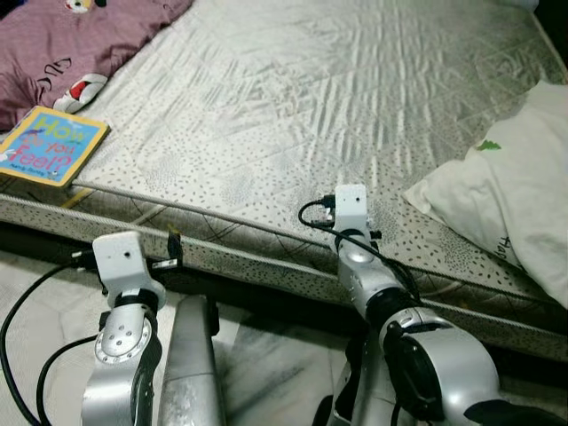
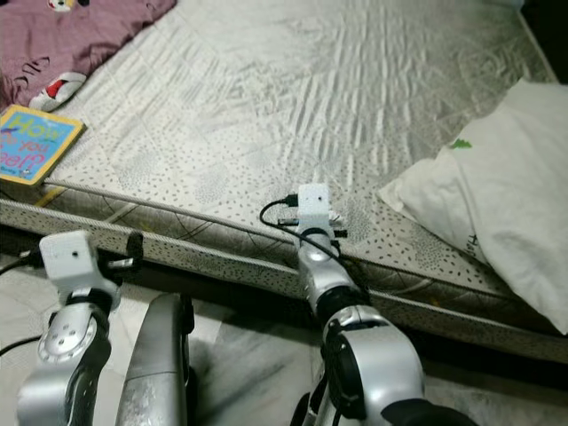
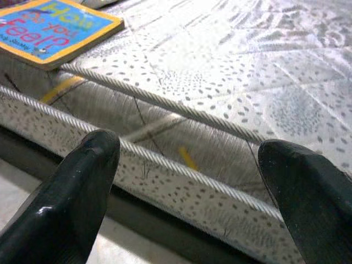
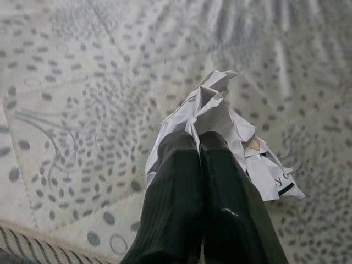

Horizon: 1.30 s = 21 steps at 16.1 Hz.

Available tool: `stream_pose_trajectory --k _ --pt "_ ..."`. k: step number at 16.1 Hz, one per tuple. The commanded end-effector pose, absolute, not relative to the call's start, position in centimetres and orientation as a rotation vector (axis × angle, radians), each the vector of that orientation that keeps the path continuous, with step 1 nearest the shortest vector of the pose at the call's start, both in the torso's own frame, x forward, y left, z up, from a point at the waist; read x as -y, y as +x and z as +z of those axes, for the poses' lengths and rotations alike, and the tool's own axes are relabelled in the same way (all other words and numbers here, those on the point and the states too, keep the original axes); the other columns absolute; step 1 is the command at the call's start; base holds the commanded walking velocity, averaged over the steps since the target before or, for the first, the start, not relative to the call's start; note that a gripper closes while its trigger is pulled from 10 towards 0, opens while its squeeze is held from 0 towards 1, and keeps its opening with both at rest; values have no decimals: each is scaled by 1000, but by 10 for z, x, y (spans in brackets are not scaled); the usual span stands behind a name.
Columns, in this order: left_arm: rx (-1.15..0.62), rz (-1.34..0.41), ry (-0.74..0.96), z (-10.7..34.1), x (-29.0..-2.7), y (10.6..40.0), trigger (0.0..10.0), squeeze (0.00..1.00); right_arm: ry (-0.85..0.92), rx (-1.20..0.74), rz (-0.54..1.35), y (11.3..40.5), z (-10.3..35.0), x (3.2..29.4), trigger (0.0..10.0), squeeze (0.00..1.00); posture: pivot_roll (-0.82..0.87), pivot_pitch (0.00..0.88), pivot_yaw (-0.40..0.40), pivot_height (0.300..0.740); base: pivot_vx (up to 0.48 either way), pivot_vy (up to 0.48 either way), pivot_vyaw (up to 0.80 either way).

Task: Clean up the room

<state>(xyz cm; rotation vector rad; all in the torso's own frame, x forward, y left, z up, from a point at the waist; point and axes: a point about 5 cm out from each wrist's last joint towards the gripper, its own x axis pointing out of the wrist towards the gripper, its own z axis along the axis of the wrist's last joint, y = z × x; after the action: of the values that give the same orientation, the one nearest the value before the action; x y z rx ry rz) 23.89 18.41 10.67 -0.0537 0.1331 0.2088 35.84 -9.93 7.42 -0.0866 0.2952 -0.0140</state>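
A crumpled white paper (image 4: 220, 132) is pinched between the closed black fingers (image 4: 187, 203) of the right gripper (image 4: 201, 146), just above the speckled grey mattress (image 1: 293, 98) near its front edge, roughly midway along that edge. The left gripper (image 3: 187, 181) is held with its fingers spread wide and empty before the front side of the mattress, towards the front left corner, where a blue and yellow book (image 1: 49, 145) is laid. A purple blanket (image 1: 71, 40) is spread at the left edge, and a white pillow (image 1: 515, 195) is rested at the right edge.
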Motion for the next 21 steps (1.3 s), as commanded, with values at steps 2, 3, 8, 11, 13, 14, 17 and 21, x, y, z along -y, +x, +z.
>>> stream_pose_trajectory --k 2,3,8,11,13,14,17,21 --pt "-93 240 -43 110 -190 251 10000 0 -76 -291 11 361 76 104 0 0 249 0 -90 531 0 0 0" --pt "-82 242 -39 111 -192 257 10000 0 -70 -283 20 362 79 104 0 0 240 0 -83 531 0 0 0" --pt "11 201 -27 124 -193 291 10000 0 50 -128 45 367 101 125 0 0 164 0 -21 531 0 0 0" --pt "42 188 -31 127 -196 298 10000 0 57 17 78 356 115 140 1765 0 129 0 2 531 0 0 0" --pt "60 173 -24 131 -194 302 10000 0 53 82 109 347 123 146 10000 0 111 0 17 531 0 0 0" --pt "68 167 -25 131 -193 303 10000 0 58 102 123 343 125 147 10000 0 99 0 27 531 0 0 0" --pt "103 90 -41 137 -180 296 10000 0 133 148 176 313 134 145 10000 0 84 0 37 531 0 0 0" --pt "51 58 -18 117 -179 265 10000 0 5 58 238 258 108 163 10000 0 110 0 12 531 0 0 0"
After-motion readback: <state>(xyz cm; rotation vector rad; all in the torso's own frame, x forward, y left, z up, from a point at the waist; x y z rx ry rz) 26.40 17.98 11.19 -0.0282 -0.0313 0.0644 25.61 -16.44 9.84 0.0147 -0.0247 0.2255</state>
